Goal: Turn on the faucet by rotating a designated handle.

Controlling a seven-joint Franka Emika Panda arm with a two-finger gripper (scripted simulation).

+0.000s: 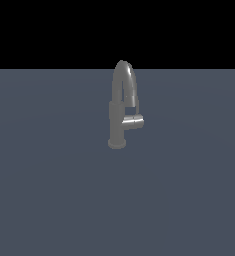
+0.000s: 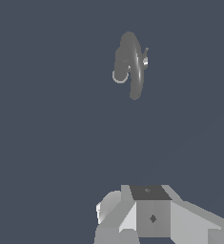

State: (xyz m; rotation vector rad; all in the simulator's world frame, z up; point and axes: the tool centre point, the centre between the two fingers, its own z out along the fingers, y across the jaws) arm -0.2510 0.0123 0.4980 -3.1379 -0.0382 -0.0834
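Observation:
The faucet [image 1: 117, 125] is a dark grey tap with a round base, standing upright on the flat grey floor. Its arched spout [image 1: 125, 80] rises above the body. The handle [image 1: 133, 121], a short shiny cylinder, sticks out sideways toward the exterior view's right. In the wrist view the faucet [image 2: 131, 64] is seen from above and far off, with the handle [image 2: 145, 61] a small stub at its side. White-grey blocks of my gripper [image 2: 151, 217] show at that picture's edge, well apart from the faucet. Its fingers cannot be made out. The exterior view shows no arm.
A flat blue-grey floor [image 1: 49, 200] stretches around the faucet on all sides, ending at a black background behind it. No other object shows.

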